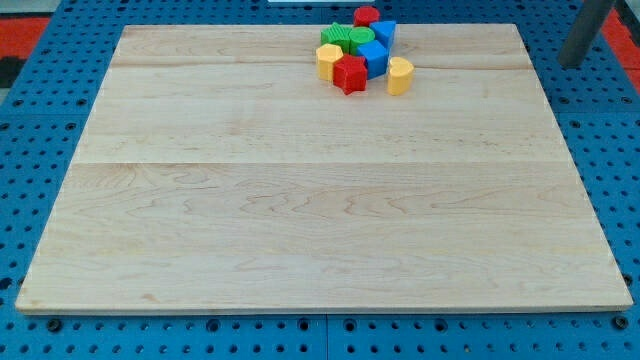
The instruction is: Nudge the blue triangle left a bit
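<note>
The blocks sit in a tight cluster at the view's top centre of the wooden board (pixel 320 200). The blue triangle (pixel 386 32) is at the cluster's upper right, just below a red block (pixel 366 15) and right of two green blocks (pixel 337 37) (pixel 362 43). A second blue block (pixel 375 57) lies just below it. A yellow block (pixel 328 60), a red star-like block (pixel 350 74) and another yellow block (pixel 399 75) form the front row. My tip (pixel 571 63) is far to the view's right of the cluster, off the board's top right corner, touching no block.
The board lies on a blue perforated table (pixel 40 120). A red area (pixel 35 35) shows at the view's top left. The board's top edge runs close behind the cluster.
</note>
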